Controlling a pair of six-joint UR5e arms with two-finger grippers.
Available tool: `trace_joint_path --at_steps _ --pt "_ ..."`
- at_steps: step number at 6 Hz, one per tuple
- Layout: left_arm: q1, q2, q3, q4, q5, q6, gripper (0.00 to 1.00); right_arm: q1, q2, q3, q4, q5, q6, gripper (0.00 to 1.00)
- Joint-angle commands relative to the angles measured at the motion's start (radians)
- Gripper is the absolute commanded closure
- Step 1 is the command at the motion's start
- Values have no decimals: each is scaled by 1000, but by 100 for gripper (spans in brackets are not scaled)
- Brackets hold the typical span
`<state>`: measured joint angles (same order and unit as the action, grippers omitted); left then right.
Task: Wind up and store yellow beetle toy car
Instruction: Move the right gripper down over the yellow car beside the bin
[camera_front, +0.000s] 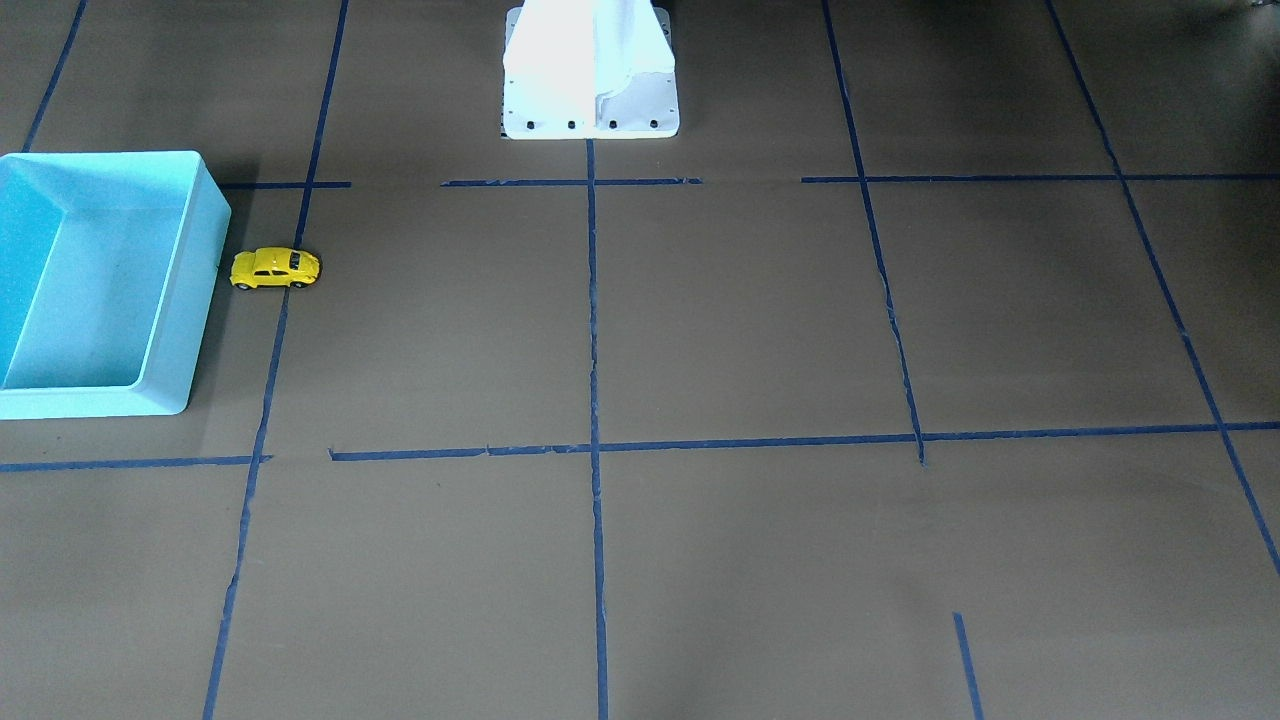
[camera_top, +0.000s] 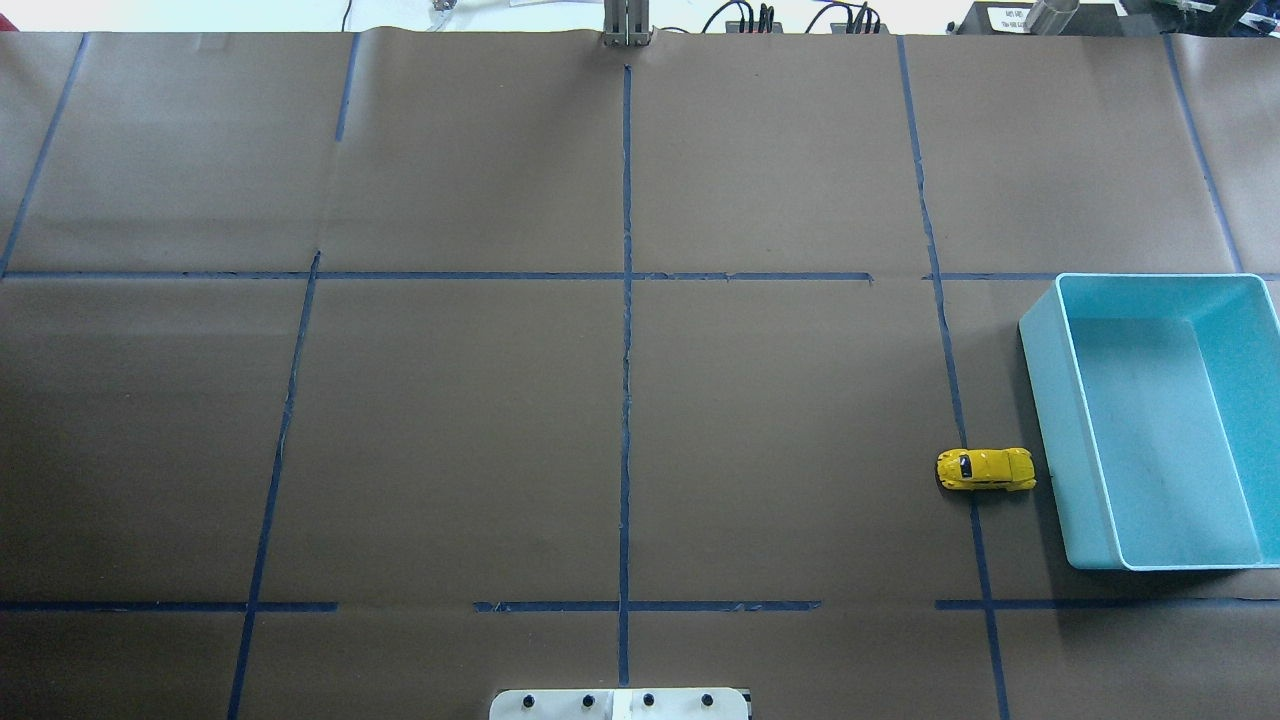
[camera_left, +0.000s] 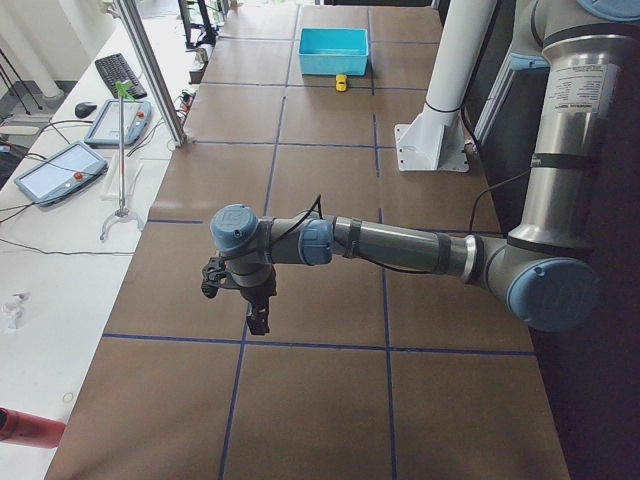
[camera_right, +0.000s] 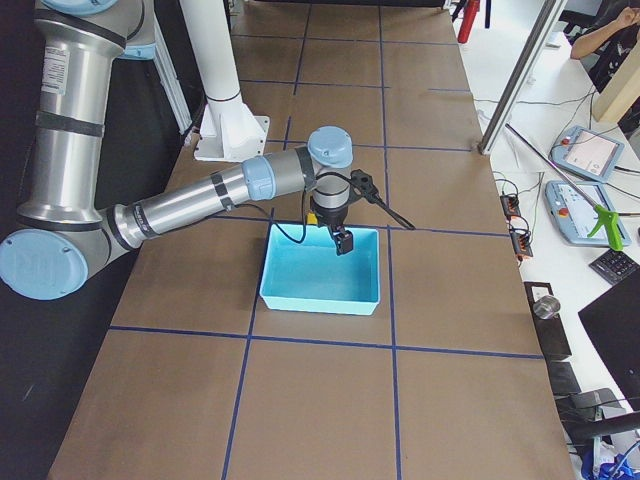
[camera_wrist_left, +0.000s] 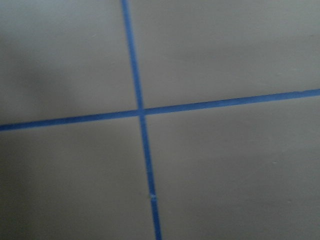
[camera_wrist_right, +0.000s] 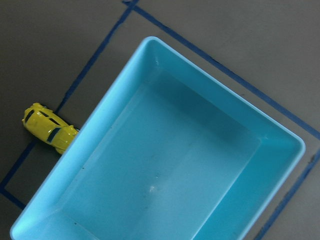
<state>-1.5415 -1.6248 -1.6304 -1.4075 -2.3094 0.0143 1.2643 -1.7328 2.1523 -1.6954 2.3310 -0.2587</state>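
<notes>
A brown paper-covered tabletop (camera_top: 450, 420), divided into large squares by blue tape lines (camera_top: 626, 300), fills the overhead view. The yellow beetle toy car (camera_top: 985, 470) stands on its wheels at about 4 o'clock from the tabletop's centre, across a tape line. Its long axis points at the turquoise bin (camera_top: 1055, 400), which lies at the car's 3 o'clock. The car's end is just beside the bin wall, and whether they touch cannot be told. The bin holds nothing. Seen from the side, the right end effector (camera_right: 343, 243) hangs above the bin; its wrist camera looks down into the bin, with the car peeking out at 9 o'clock, partly hidden by the rim. The left end effector (camera_left: 255, 318) hovers over bare tabletop well apart from the car. How wide either end effector stands cannot be told from these side views. Nothing is grasped yet, so the step in hand appears to be reaching for the car, and the right arm is the nearer one. To do it well, it should probably shift off the bin toward the car and come straight down. The fingers should close on the car's long sides, at 12 and 6 o'clock, clear of the bin wall. Winding likely means keeping the wheels pressed on the tabletop while dragging the car backward, so a low, firm grip matters.
</notes>
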Motion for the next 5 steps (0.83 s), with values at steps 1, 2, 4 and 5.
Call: trace_joint_path --at_steps 1,2,4,5 --pt "-49 66 4 4 -1 1 0 -243 95 -2 32 -126 -93 0" --pt "-51 80 3 4 -4 0 0 -355 155 -5 42 -245 -114 0" --pt "-51 124 -9 -10 -40 3 0 -517 238 -26 45 -324 -106 0" --pt "-49 132 -22 -13 -88 4 0 -567 239 -69 48 -349 -114 0"
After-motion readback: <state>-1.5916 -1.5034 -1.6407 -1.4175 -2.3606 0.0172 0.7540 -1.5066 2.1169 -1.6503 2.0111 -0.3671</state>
